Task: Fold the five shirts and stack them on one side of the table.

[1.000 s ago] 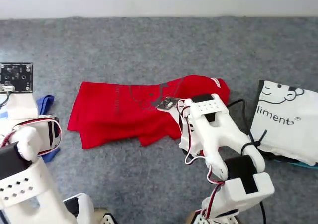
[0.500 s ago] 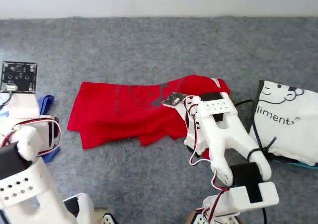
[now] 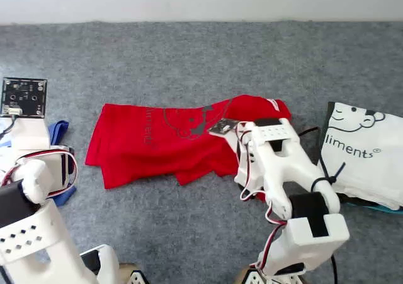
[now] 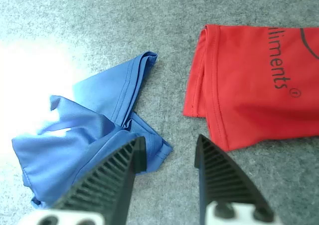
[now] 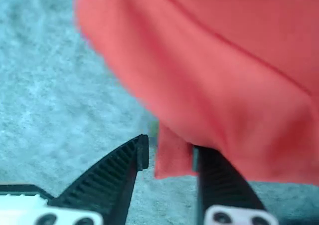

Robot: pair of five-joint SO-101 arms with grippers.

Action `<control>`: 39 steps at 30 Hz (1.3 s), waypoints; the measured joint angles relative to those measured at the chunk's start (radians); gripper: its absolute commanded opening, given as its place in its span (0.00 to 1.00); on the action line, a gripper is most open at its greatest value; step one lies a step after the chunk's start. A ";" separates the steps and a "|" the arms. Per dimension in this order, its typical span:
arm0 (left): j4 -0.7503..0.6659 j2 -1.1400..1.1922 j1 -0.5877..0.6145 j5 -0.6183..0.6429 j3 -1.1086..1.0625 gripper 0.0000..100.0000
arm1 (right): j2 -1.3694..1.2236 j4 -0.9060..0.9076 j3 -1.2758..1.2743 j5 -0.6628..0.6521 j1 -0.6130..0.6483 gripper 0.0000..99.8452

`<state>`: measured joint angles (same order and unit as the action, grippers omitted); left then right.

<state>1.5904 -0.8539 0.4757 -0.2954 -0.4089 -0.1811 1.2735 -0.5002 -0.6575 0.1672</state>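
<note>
By the near left corner of the table (image 3: 189,51) the left gripper (image 4: 170,140) hangs with its jaws partly open and nothing between them, over a crumpled blue shirt (image 4: 94,130) at the left edge. Nearer the middle of the near edge, the right gripper (image 5: 170,145) has its jaws parted around the near right hem of the red shirt (image 3: 157,142), a flap of cloth between them, not visibly pinched. That shirt lies roughly folded across the table's middle. At the right edge sits a folded white shirt (image 3: 362,152) on darker ones. The red cloth looks light and limp, likely to sag and drag on the grey cover, so a firm bite on the doubled hem at a corner seems best.
</note>
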 measured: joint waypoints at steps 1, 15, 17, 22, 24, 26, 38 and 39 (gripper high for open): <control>0.000 0.000 0.000 0.000 0.000 0.17 | -0.009 -0.006 0.005 0.000 -0.009 0.03; 0.000 0.000 0.000 0.000 0.000 0.17 | -0.021 0.132 0.089 0.000 -0.008 0.01; 0.000 0.000 0.000 0.000 -0.002 0.17 | 0.034 0.206 0.140 -0.018 -0.008 0.01; 0.000 0.025 0.000 0.000 -0.037 0.17 | 0.227 0.387 0.270 -0.078 -0.012 0.01; 0.000 0.068 0.000 0.000 -0.049 0.17 | 0.302 0.446 0.307 -0.104 -0.023 0.01; 0.000 0.118 0.000 0.000 -0.049 0.17 | 0.377 0.477 0.334 -0.123 -0.054 0.01; -0.035 0.336 -0.275 0.000 -0.066 0.17 | 0.792 0.480 0.347 -0.311 -0.318 0.01; -0.044 0.365 -0.298 0.000 -0.068 0.17 | 0.809 0.480 0.347 -0.318 -0.322 0.01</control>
<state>1.5459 -0.4887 0.1780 -0.2954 -0.4764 0.6276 1.7538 -0.1534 -0.9751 -0.1550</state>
